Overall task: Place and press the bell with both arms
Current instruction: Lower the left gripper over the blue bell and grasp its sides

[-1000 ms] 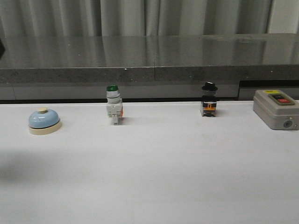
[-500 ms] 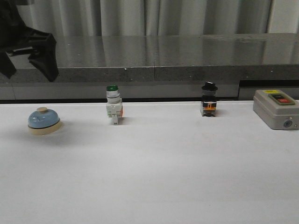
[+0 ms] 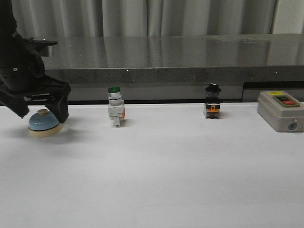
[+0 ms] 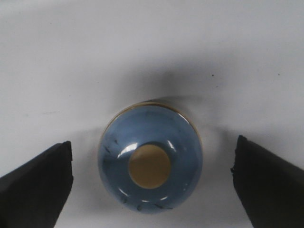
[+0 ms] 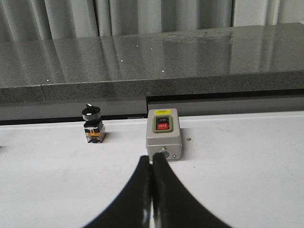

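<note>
The bell (image 3: 44,122), a light-blue dome on a cream base with a cream button, stands at the far left of the white table. My left gripper (image 3: 42,110) hangs open directly over it, one finger on each side. In the left wrist view the bell (image 4: 151,164) sits centred between the two black fingertips (image 4: 38,178), with clear gaps on both sides. My right gripper (image 5: 152,164) is shut and empty, its tips pointing toward the grey box; it does not show in the front view.
A green-capped white push-button switch (image 3: 115,106) stands right of the bell. A black-knobbed switch (image 3: 212,101) is further right, and a grey box with red and green buttons (image 3: 280,110) sits at the far right. A dark stone ledge (image 3: 156,61) runs behind the table.
My left arm has come in from the upper left and dropped down over the bell, fingers now straddling it. The bell and switches have not moved.
</note>
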Controlling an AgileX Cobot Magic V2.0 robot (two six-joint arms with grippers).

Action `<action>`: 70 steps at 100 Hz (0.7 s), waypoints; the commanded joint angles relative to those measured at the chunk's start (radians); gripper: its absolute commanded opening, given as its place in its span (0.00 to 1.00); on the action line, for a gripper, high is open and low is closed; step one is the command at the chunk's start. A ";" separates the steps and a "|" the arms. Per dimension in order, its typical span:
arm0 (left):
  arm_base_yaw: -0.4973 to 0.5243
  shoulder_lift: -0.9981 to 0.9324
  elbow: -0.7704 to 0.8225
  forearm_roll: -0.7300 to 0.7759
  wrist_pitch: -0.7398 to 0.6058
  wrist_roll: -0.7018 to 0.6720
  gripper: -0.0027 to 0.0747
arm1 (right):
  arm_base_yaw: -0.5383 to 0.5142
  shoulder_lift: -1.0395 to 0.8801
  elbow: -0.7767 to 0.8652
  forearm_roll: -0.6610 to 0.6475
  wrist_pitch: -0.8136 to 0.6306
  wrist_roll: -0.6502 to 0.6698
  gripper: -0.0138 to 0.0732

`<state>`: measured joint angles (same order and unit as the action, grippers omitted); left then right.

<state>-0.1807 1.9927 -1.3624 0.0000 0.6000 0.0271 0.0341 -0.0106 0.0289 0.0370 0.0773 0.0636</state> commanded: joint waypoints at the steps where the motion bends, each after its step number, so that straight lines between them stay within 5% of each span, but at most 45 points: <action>1: -0.007 -0.035 -0.032 0.000 -0.043 -0.001 0.88 | -0.005 -0.018 -0.020 -0.006 -0.087 -0.002 0.09; 23: -0.007 -0.017 -0.032 0.000 -0.043 -0.001 0.85 | -0.005 -0.018 -0.020 -0.006 -0.087 -0.002 0.09; 49: -0.007 -0.021 -0.032 0.000 -0.030 -0.001 0.42 | -0.005 -0.018 -0.020 -0.006 -0.087 -0.002 0.09; 70: -0.007 -0.090 -0.032 -0.011 0.022 -0.001 0.35 | -0.005 -0.018 -0.020 -0.006 -0.087 -0.002 0.09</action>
<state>-0.1846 2.0062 -1.3668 0.0000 0.6219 0.0278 0.0341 -0.0106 0.0289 0.0370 0.0759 0.0703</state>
